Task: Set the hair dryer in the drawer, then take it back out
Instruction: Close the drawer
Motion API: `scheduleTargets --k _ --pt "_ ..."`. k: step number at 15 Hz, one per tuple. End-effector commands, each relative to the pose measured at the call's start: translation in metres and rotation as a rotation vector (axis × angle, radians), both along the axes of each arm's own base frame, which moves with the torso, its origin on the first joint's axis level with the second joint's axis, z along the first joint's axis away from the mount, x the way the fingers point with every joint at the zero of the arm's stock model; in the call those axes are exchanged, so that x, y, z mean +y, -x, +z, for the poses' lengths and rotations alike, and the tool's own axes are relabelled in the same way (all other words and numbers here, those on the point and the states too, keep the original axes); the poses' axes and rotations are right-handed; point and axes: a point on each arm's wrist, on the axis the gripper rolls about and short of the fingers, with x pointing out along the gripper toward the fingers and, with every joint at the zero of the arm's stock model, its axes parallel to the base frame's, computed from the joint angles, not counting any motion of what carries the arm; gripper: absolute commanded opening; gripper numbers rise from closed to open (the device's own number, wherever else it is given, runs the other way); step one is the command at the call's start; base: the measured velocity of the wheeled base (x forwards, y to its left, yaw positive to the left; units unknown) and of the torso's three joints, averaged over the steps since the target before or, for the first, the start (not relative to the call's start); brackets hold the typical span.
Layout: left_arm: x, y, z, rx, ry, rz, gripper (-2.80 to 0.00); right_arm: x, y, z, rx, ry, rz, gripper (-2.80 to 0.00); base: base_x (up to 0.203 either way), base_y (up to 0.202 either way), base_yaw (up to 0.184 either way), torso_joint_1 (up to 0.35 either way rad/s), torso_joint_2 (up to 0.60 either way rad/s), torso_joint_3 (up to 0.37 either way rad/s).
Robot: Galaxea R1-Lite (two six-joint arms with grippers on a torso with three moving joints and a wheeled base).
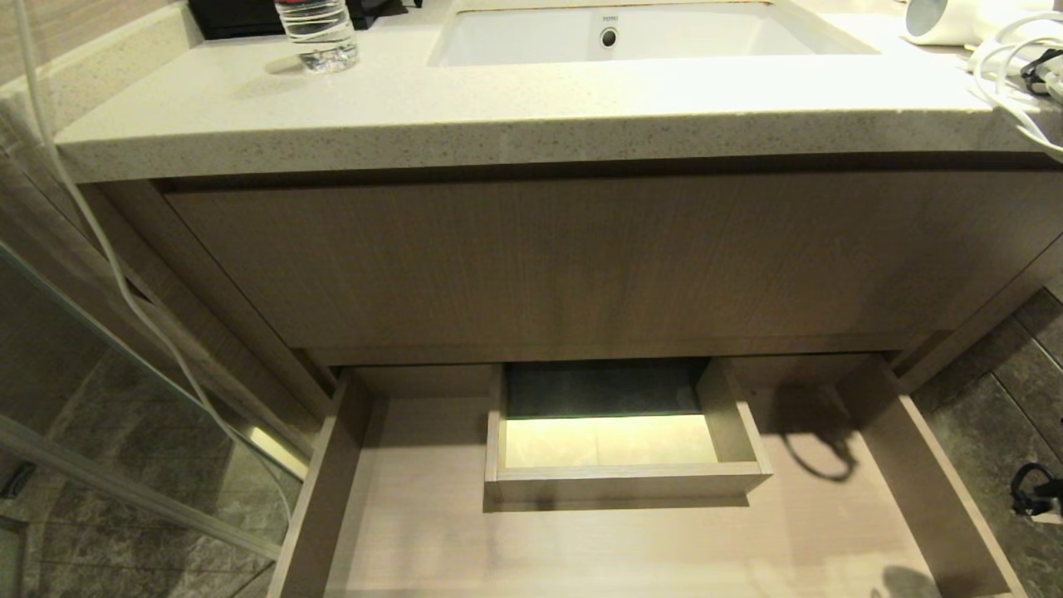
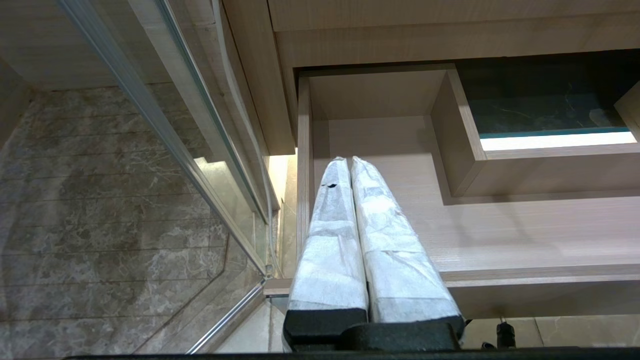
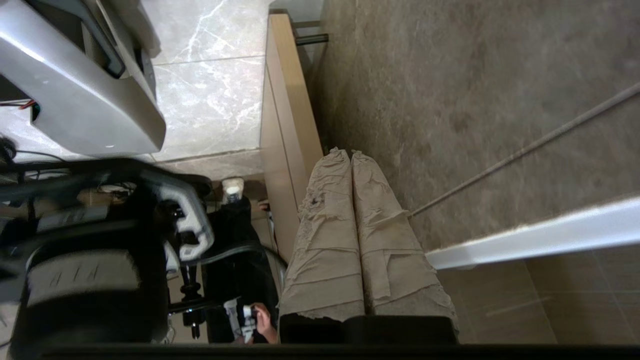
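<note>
The white hair dryer (image 1: 947, 21) lies on the countertop at the back right, its white cord (image 1: 1005, 79) coiled beside it. Below the counter the wood-grain drawer (image 1: 324, 490) stands pulled out, nothing on its floor, with a boxed cut-out (image 1: 623, 477) in the middle. My left gripper (image 2: 348, 160) is shut and empty over the left part of the drawer (image 2: 500, 235). My right gripper (image 3: 345, 152) is shut and empty, low beside a wood edge (image 3: 285, 125) and over dark floor. Neither gripper shows in the head view.
A water bottle (image 1: 317, 33) and the sink (image 1: 531, 41) sit on the counter. A glass panel (image 1: 124, 374) and a white cable (image 1: 100, 241) are at the left. The robot's base (image 3: 75, 75) and a person's hand (image 3: 262, 315) appear in the right wrist view.
</note>
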Motion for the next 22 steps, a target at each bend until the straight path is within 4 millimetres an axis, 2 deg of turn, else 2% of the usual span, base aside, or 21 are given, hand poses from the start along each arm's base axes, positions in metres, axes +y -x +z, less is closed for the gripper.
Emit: scheduleTargets --k 1,4,15,17,22 --pt "0.0 0.0 0.0 0.0 0.0 0.0 -2.8 -0.007 -0.009 -0.022 0.063 -0.005 0.0 -2.8 0.0 0.0 0.0 0.0 0.0 0.0" --pt "0.0 0.0 0.0 0.0 0.0 0.0 -2.8 -0.014 -0.019 -0.04 0.072 0.012 0.0 -2.8 0.0 0.0 0.0 0.0 0.0 0.0" --pt "0.0 0.0 0.0 0.0 0.0 0.0 -2.8 -0.023 -0.032 -0.085 0.195 -0.03 0.002 -2.8 0.0 0.0 0.0 0.0 0.0 0.0" --pt "0.0 0.0 0.0 0.0 0.0 0.0 -2.8 -0.026 -0.038 -0.09 0.183 -0.022 0.001 -2.8 0.0 0.0 0.0 0.0 0.0 0.0" --pt "0.0 0.0 0.0 0.0 0.0 0.0 -2.8 -0.033 -0.052 -0.087 0.084 0.025 0.0 -2.8 0.0 0.0 0.0 0.0 0.0 0.0"
